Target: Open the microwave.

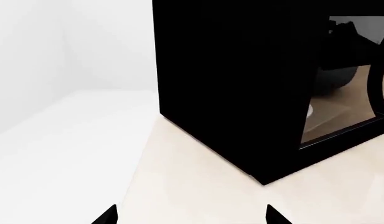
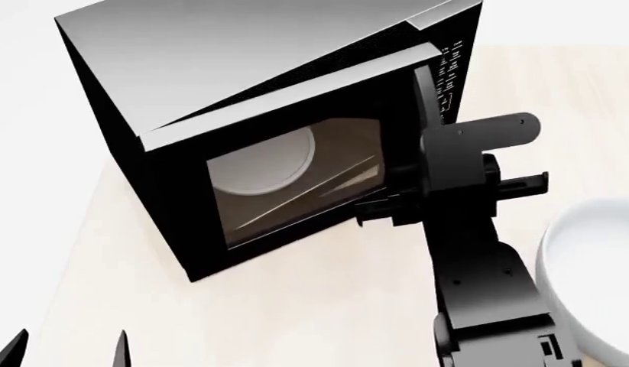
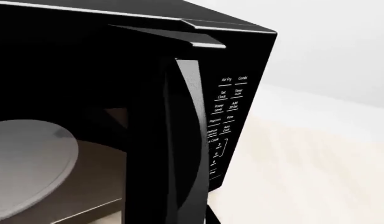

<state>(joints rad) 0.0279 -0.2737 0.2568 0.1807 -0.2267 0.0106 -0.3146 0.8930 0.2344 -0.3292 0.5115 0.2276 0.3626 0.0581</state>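
1. With its door visibly ajar in the head view, the microwave (image 2: 263,130) is the thing in hand: it stands on the pale worktop (image 2: 325,306) towards the far edge, turned at an angle, with the turntable plate (image 2: 265,162) showing pale through the door glass (image 2: 293,183).
2. The vertical handle (image 3: 188,140) runs down the door's free side, just beside the keypad (image 3: 226,121), whose white lettering is readable in the right wrist view.
3. The right gripper (image 2: 380,208) is at that handle, its body level with the lower part of the door. Whether its jaws are pinching the handle or merely lie beside it I cannot tell, since the arm hides the contact.
4. The left gripper (image 2: 64,348) hangs well apart, near the worktop's near left corner, its jaws spread and holding nothing; its wrist view looks at the microwave's black side wall.
5. A white bowl (image 2: 594,275) sits at the worktop's right edge, near the right arm's forearm.
6. My reading: the step is swinging the door open, already begun.
7. The next move calls for a firm hold on the handle, then a further pull along an arc about the hinge on the door's other side, minding the bowl.
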